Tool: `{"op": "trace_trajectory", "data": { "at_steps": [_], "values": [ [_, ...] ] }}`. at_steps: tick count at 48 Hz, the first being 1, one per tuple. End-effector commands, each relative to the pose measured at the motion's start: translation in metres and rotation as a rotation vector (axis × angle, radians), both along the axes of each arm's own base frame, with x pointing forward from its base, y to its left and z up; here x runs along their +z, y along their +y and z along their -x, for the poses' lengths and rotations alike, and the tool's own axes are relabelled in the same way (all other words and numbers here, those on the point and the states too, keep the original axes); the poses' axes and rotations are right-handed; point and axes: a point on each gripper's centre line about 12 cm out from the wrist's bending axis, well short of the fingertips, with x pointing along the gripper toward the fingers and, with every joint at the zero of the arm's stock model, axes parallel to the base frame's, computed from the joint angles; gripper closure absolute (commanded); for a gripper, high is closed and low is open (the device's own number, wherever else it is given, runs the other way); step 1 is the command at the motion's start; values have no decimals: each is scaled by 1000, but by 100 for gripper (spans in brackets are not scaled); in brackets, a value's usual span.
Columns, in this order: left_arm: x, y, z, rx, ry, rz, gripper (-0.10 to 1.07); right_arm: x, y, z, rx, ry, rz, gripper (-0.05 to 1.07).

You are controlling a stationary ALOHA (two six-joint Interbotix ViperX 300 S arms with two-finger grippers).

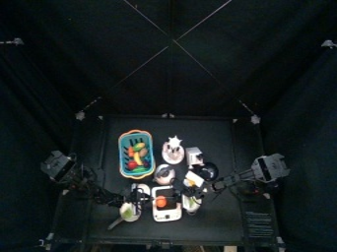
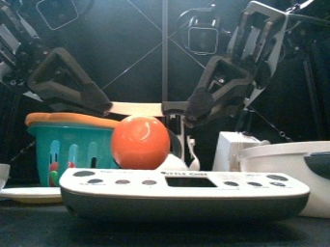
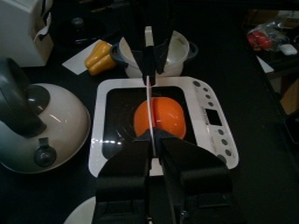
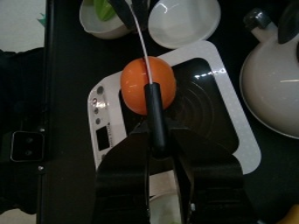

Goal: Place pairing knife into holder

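The paring knife [image 2: 139, 108] hangs level above the orange fruit [image 2: 139, 142] on the white hotplate [image 2: 180, 185], spanning between both grippers. In the right wrist view my right gripper [image 4: 156, 150] is shut on its black handle [image 4: 155, 118], and the thin blade runs away over the fruit. In the left wrist view the blade [image 3: 149, 96] shows edge-on and ends in the narrow gap of my left gripper [image 3: 149, 145], which is closed on it. The holder [image 1: 195, 157], a small pale block, stands behind the hotplate and shows again as the holder [image 3: 21, 31] in the left wrist view.
A teal oval tray [image 1: 134, 155] with colourful pieces sits back left. A white kettle [image 3: 35, 118] stands beside the hotplate. White bowls [image 4: 187, 17] lie around it, one with green contents [image 4: 103, 12]. A large pale bowl [image 2: 290, 164] is at the front right.
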Motion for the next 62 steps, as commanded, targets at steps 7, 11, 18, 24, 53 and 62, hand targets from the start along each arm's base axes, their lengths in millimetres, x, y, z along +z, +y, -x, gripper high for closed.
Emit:
{"op": "trace_trajectory", "data": {
  "at_steps": [7,11,18,24,53,62],
  "values": [
    [0,-6,-2,-3,4,13,46,4,-1,-1,-11,-11,-6,62],
    [-4,-7,-3,-3,13,7,46,2,-1,-2,-12,-8,-3,62],
    [-5,-9,-5,-6,15,6,46,0,-1,-2,-13,-2,-3,62],
    [-4,-8,-5,-5,14,7,46,0,-1,-3,-12,-2,-2,62],
    [18,-14,-1,-30,-47,35,46,16,6,1,13,-45,-5,62],
    [16,-18,1,-34,-34,45,46,10,7,1,12,-28,-6,62]
  ]
}}
